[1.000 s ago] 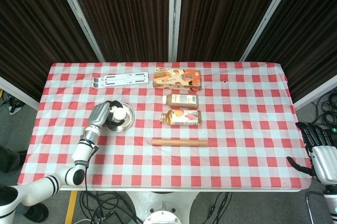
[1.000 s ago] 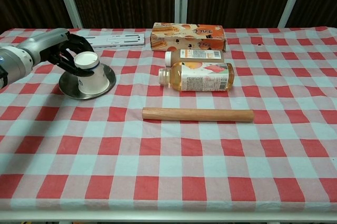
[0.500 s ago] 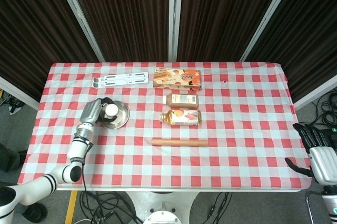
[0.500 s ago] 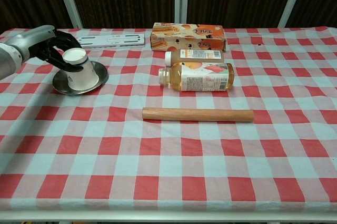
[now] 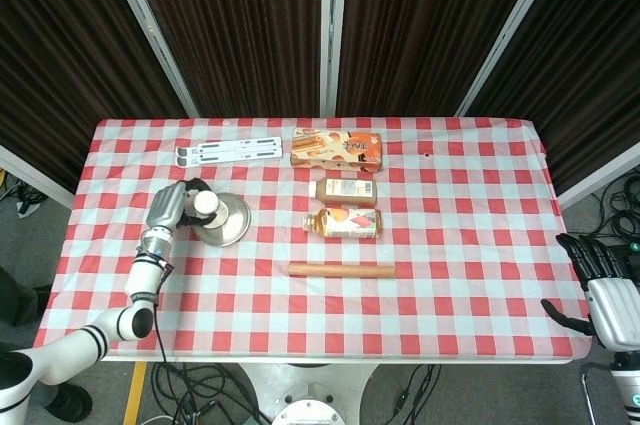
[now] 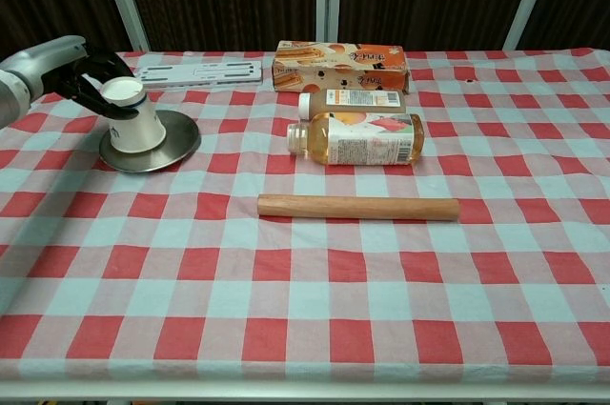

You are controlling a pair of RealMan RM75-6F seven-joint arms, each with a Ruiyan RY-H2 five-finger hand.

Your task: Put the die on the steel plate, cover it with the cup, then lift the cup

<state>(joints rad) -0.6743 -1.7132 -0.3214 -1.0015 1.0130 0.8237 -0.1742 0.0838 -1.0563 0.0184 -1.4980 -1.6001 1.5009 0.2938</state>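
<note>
**Steel plate slides left with the cup**

Steel plate (image 6: 167, 148) and upturned cup (image 6: 129, 119) sit further left than a second ago, your left hand (image 6: 81, 71) still wrapped around the cup at the plate's left edge. The die is hidden; you cannot tell if it lies under the cup. Your right hand (image 5: 600, 275), fingers spread, holds nothing off the table's right edge. Wooden rod (image 6: 357, 207) lies nearest, then juice bottle (image 6: 357, 138), white-capped bottle (image 6: 353, 98), snack box (image 6: 340, 65), white rack (image 6: 200, 70).
</note>
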